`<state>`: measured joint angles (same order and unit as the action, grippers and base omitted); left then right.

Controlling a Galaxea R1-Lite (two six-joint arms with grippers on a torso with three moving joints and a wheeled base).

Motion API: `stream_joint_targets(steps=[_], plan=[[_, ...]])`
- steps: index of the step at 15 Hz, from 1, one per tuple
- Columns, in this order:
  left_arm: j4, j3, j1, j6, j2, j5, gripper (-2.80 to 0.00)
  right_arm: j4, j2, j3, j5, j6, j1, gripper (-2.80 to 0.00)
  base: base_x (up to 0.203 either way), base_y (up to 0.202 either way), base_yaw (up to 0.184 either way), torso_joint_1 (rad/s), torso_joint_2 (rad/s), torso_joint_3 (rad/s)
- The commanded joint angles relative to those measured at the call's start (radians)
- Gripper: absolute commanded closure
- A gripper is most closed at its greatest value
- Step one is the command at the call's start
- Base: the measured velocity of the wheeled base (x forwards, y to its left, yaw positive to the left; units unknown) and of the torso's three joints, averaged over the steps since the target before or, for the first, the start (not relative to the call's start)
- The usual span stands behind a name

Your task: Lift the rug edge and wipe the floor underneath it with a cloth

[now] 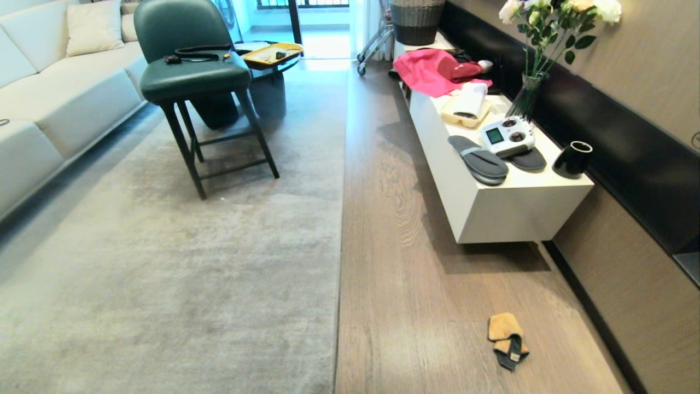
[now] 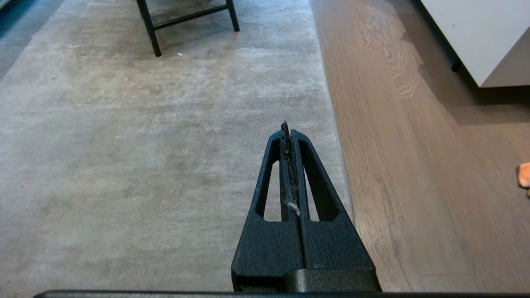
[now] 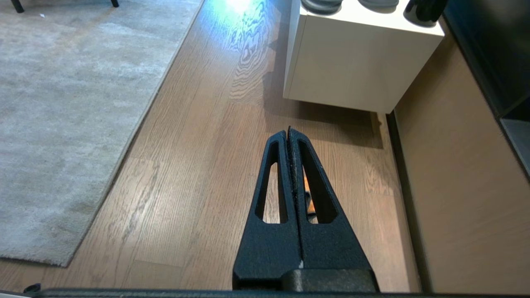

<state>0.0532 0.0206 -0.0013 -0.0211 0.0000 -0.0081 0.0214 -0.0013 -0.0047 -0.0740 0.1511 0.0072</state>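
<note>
I see the rug (image 1: 164, 262) lying flat on the left, its edge (image 1: 340, 230) running straight from near to far against the floor (image 1: 404, 284). The cloth (image 1: 507, 339) sits crumpled on the floor at near right, well apart from the rug. My left gripper (image 2: 288, 128) hangs over the rug, fingers pressed together, empty. My right gripper (image 3: 288, 133) hangs above the cloth, also pressed together, holding nothing.

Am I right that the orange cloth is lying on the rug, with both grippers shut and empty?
Not quite: the cloth lies on the bare wood floor, to the right of the rug, as the head view shows. The rest holds: the left gripper and right gripper are shut and empty.
</note>
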Motion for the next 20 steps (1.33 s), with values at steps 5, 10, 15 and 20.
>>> stream_joint_targets(steps=[5,10,15,20], plan=[[0.000,0.001,0.000,0.000,0.000,0.000,0.00,0.000,0.001,0.000,-0.001,0.005,0.000,0.00,0.000,0.000,0.000,-0.014,-0.35,-0.371],[0.000,0.001,0.000,0.000,0.000,0.000,0.00,0.000,0.001,0.000,-0.001,0.008,0.000,0.00,0.000,0.000,0.000,0.035,-0.44,-0.396],[0.000,0.001,0.000,0.000,0.000,0.000,0.00,0.000,0.001,0.000,0.000,0.005,0.000,0.00,0.000,0.000,0.000,0.103,-0.48,-0.375],[0.000,0.001,0.000,0.000,0.000,0.000,0.00,0.000,0.001,0.000,0.000,0.005,0.000,0.00,0.000,0.000,0.000,0.146,-0.51,-0.364]])
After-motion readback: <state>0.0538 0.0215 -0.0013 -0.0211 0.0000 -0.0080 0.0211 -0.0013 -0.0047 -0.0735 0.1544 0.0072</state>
